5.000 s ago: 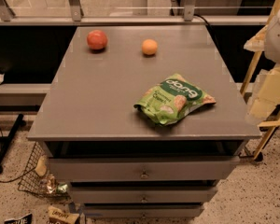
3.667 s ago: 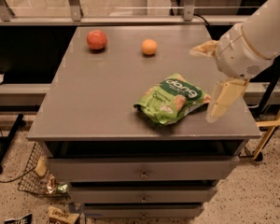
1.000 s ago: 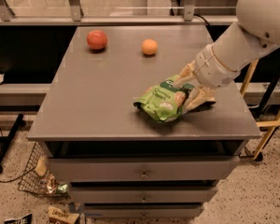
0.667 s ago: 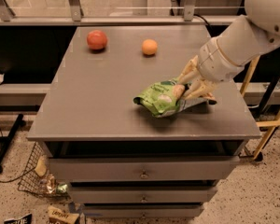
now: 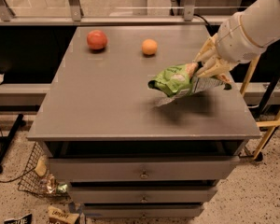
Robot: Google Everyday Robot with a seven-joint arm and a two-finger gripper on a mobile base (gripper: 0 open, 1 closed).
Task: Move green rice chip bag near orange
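Observation:
The green rice chip bag (image 5: pixel 177 80) hangs crumpled in the air above the right part of the grey table (image 5: pixel 107 101), its shadow on the top below it. My gripper (image 5: pixel 200 72) comes in from the right on a white arm and is shut on the bag's right end. The orange (image 5: pixel 149 46) sits on the table at the back, a little left of the bag and farther away.
A larger red-orange round fruit (image 5: pixel 97 39) sits at the back left of the table. Drawers (image 5: pixel 143 171) run below the front edge. A railing stands behind the table. A wire basket and litter (image 5: pixel 42 181) lie on the floor at the left.
My arm came in from the right, closed on the bag where it lay on the table, and lifted it off the surface. The two fruits have not moved.

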